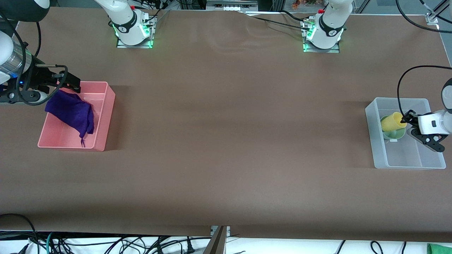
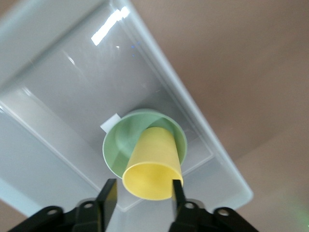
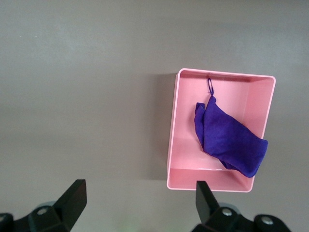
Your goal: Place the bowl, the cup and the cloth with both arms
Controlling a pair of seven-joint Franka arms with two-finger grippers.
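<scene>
- The right hand [image 1: 72,83] hangs over the pink bin's [image 1: 102,116] rim at the right arm's end of the worktop [image 1: 229,141], fingers spread wide and holding nothing.
- The cloth [image 1: 72,113] lies crumpled in that bin, one edge draped over its wall.
- The left hand [image 1: 406,120] is low over the clear bin [image 1: 406,162], wrist level, fingers half open above the tilted cup [image 1: 392,122], which rests in the bowl [image 1: 395,133].

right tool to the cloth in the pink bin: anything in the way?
Nothing visible. The right tool hangs open above the table by the pink bin, and the cloth lies uncovered in it, draped over one wall. The left tool is at the clear bin, above the cup.
</scene>
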